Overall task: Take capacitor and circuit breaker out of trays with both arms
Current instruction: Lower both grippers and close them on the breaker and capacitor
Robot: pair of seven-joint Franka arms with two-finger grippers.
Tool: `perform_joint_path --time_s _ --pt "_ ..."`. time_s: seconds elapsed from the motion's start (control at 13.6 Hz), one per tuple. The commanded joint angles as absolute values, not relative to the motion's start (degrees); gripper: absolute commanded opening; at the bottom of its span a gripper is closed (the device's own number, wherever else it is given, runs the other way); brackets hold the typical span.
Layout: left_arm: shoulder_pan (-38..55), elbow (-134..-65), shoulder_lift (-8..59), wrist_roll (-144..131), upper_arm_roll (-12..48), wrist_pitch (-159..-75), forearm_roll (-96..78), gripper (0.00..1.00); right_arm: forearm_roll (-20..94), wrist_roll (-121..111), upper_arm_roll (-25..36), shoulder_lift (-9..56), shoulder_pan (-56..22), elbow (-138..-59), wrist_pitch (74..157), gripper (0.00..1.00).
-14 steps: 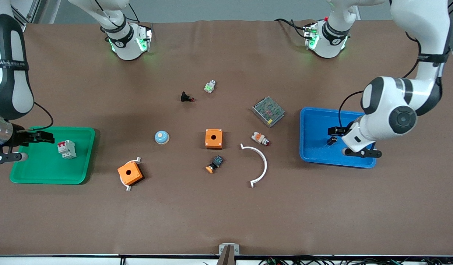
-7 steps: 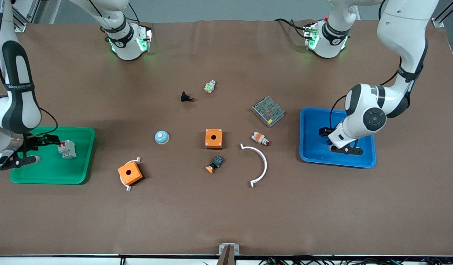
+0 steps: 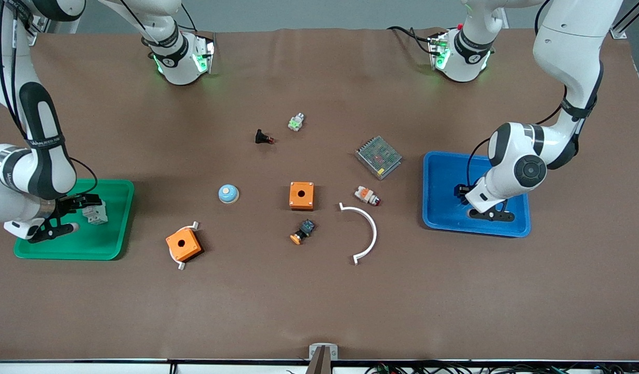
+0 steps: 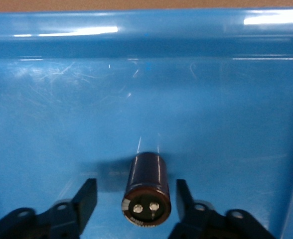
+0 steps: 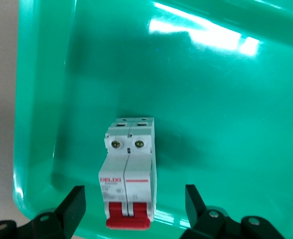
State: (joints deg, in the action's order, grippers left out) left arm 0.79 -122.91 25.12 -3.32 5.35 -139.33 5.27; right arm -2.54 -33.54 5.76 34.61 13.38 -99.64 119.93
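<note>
You see both arms now lowered: left gripper (image 4: 135, 196) open astride capacitor (image 4: 147, 189), right gripper (image 5: 135, 204) open astride circuit breaker (image 5: 128, 172); next, clamp.

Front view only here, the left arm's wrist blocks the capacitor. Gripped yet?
Observer: No. The left wrist view shows the left gripper straddling the capacitor, with a gap at each of its fingers.
Operator: Standing or lying?
Observer: Standing upright on the floor of the blue tray, with its two-terminal end toward the wrist camera.
Operator: Right side?
Observer: The right gripper is open around the circuit breaker, which lies flat in the green tray and touches neither finger.
</note>
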Motion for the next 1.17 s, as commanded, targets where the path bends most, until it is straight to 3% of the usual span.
perform_joint_path --time_s 0.0,0.22,0.37,0.73,1.1 --pt "0.53 -122.78 23.99 -3.43 5.71 -138.78 6.24 0.44 -1.32 -35.24 4.83 35.42 14.24 -98.96 120.76 0.60" --pt "0.53 -121.82 24.08 -3.43 5.71 -138.78 5.72 0.25 -1.32 -37.70 4.92 35.42 14.15 -98.79 120.76 0.15" --pt "0.53 -121.38 24.00 -3.34 5.71 -138.78 5.71 0.17 -1.32 -37.18 4.75 35.25 13.63 -98.70 119.97 0.04" --pt "1.40 -114.01 24.08 -7.72 9.22 -137.47 0.63 0.12 1.67 -25.71 4.04 28.67 7.23 -97.21 112.42 0.02" --pt "5.78 -100.67 27.76 -24.04 14.32 -132.03 -0.97 0.12 2.02 -6.20 3.96 26.28 -1.91 -92.29 101.27 0.01"
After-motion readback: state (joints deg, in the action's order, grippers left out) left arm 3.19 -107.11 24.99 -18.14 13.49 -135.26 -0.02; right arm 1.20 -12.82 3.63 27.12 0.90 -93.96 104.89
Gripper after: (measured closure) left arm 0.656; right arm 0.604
